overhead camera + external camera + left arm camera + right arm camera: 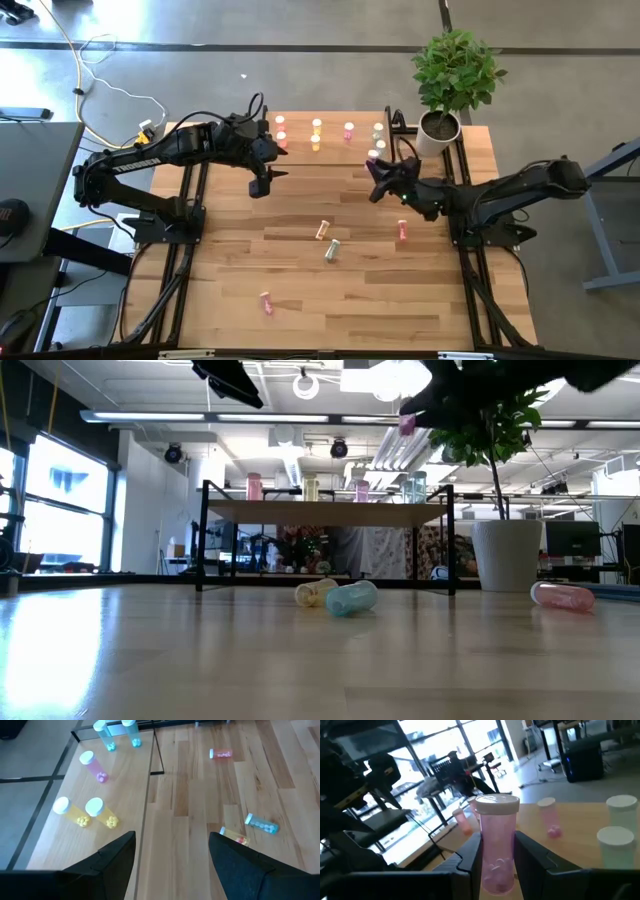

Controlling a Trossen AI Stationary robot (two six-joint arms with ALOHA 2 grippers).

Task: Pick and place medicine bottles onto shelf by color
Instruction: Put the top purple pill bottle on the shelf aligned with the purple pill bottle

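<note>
The shelf [300, 145] stands at the table's far middle and carries several upright medicine bottles: yellow [75, 815], pink [95, 767] and pale green [105, 735]. My right gripper [497, 845] is shut on a pink bottle [372, 157] by the shelf's right end, high above the shelf top [330, 512]. My left gripper [265, 183] hovers open and empty near the shelf's left part. Loose bottles lie on their sides on the table: yellow [321, 230], pale green [331, 250], red [402, 232] and pink [266, 302]. My right gripper pinches the pink bottle's lower body [496, 870] between its two fingers, one on each side. The fingers reach in about level from the table's right side. The bottle stands upright in the hold, white cap [497, 803] up, lifted clear of shelf and table.
A potted plant [440, 130] stands at the far right corner, close behind my right arm. Black frame rails [185, 250] run along the table's left and right sides. The near half of the table holds only the scattered bottles.
</note>
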